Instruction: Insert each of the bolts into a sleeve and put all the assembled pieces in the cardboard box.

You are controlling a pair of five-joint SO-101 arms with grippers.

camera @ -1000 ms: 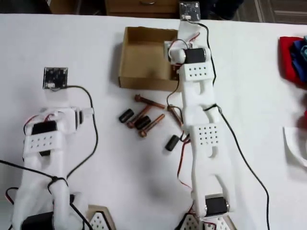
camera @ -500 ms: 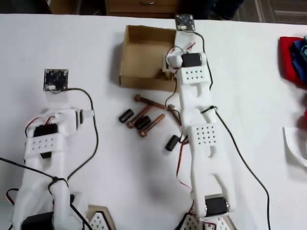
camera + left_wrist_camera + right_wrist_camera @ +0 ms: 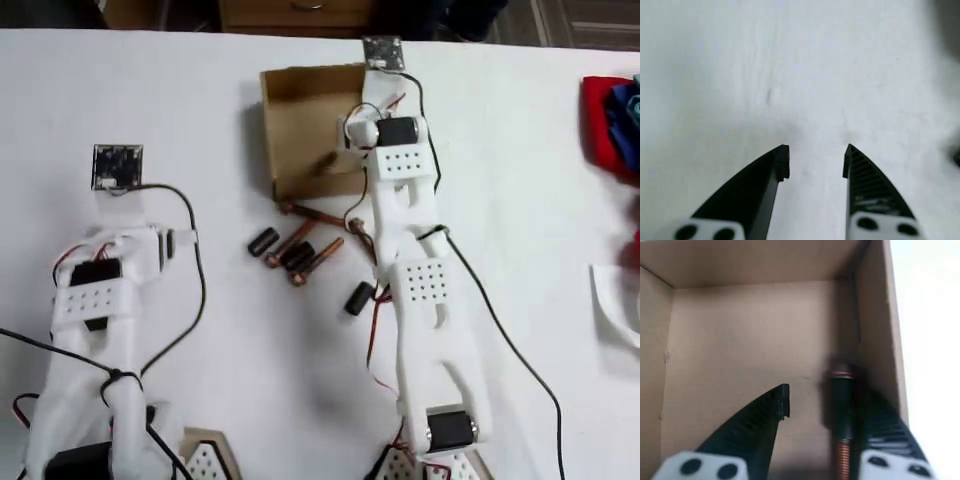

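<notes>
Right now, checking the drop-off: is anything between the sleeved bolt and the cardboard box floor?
Nothing visible. The sleeved bolt is already inside the cardboard box, between the jaws of the open right gripper.

The box [image 3: 305, 120] stands at the back of the table [image 3: 150, 80]. One sleeved bolt [image 3: 841, 410] lies in it, beside a wall. Loose bolts [image 3: 318, 257] and sleeves [image 3: 263, 241] lie before the box.
</notes>
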